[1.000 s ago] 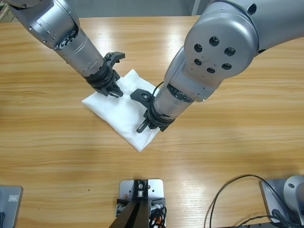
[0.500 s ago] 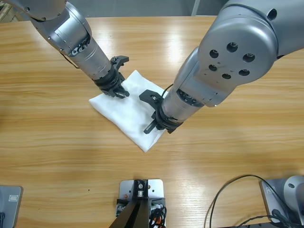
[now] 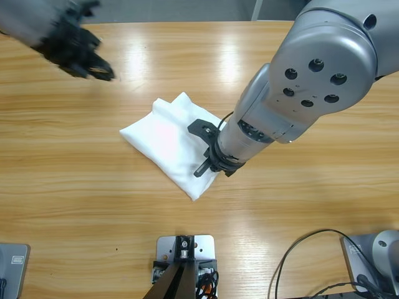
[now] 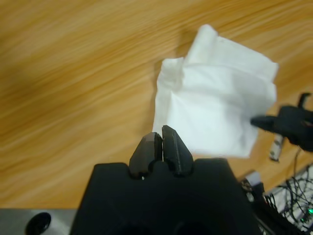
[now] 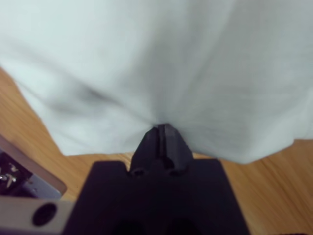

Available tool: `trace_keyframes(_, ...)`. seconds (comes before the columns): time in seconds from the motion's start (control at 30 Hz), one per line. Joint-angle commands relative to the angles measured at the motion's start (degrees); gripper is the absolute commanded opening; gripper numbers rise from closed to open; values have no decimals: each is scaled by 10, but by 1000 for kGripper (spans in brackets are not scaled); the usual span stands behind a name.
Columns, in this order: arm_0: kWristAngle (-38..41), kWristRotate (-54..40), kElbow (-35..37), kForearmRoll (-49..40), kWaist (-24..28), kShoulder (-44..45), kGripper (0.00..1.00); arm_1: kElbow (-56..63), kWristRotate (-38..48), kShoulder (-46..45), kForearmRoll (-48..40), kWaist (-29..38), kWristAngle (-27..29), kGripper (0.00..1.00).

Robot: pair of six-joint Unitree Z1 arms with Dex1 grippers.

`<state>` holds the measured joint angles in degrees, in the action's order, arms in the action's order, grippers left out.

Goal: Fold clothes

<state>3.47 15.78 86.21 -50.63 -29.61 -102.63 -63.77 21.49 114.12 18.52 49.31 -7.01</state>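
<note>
The clothes are one white T-shirt (image 3: 165, 140), folded into a small rough square lying askew mid-table. My right gripper (image 3: 206, 163) sits at the shirt's near right edge. In the right wrist view its jaws (image 5: 161, 131) are shut on the white cloth (image 5: 156, 58), which puckers at the tips. My left gripper (image 3: 93, 65) hangs blurred over bare wood at the far left, well clear of the shirt. The left wrist view shows it (image 4: 161, 139) shut with nothing held. The folded shirt (image 4: 215, 107) lies beyond it, and the right gripper's black tip (image 4: 288, 125) pokes in from the right.
The wooden table (image 3: 312, 205) runs wide on every side of the shirt. Black cables (image 3: 299, 261) curl at the near right corner. The right arm's big silver elbow (image 3: 318, 68) hangs over the table's right half.
My left gripper has let go of the shirt's far corner and swung away up and to the left. The right gripper has edged right, dragging the shirt a little with it.
</note>
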Motion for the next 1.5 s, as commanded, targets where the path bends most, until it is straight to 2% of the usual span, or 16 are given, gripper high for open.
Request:
trace_keyframes(0.03, 3, 60, -159, 37, -88, 79, 0, -43, -15, -33, 51, 0, 24, 421)
trace_keyframes(0.07, 6, 72, -181, 55, -99, 81, 0, -65, -26, -41, 61, 0, 27, 842)
trace_keyframes(0.1, 9, 81, -199, 70, -106, 81, 0, -88, -33, -48, 73, 0, 33, 990)
trace_keyframes(0.27, 15, 86, -233, 129, -114, 51, 0, -224, -38, -36, 154, -1, 51, 1000)
trace_keyframes(0.33, 17, 88, -225, 149, -114, 28, 0, -261, -43, -5, 161, -7, 46, 916)
trace_keyframes(0.43, 17, 102, -214, 181, -114, -14, 0, -302, -49, 33, 167, -21, 25, 652)
trace_keyframes(0.47, 19, 105, -210, 190, -114, -28, 0, -320, -51, 44, 173, -25, 20, 637)
trace_keyframes(0.53, 23, 118, -206, 203, -116, -48, 0, -345, -63, 67, 182, -33, 8, 504)
trace_keyframes(0.57, 24, 127, -206, 204, -117, -56, 0, -350, -65, 79, 182, -39, 1, 476)
trace_keyframes(0.63, 27, 129, -215, 210, -118, -64, 0, -353, -69, 99, 182, -51, -13, 283)
trace_keyframes(0.7, 27, 127, -225, 212, -118, -63, 0, -354, -70, 117, 179, -62, -24, 227)
trace_keyframes(0.77, 27, 126, -234, 213, -118, -61, 0, -363, -78, 132, 178, -72, -26, 15)
trace_keyframes(1.0, 24, 134, -241, 222, -118, -65, 0, -402, -90, 175, 181, -87, -42, 0)
trace_keyframes(1.5, 9, 148, -237, 233, -118, -85, 0, -409, -58, 168, 209, -64, -59, 0)
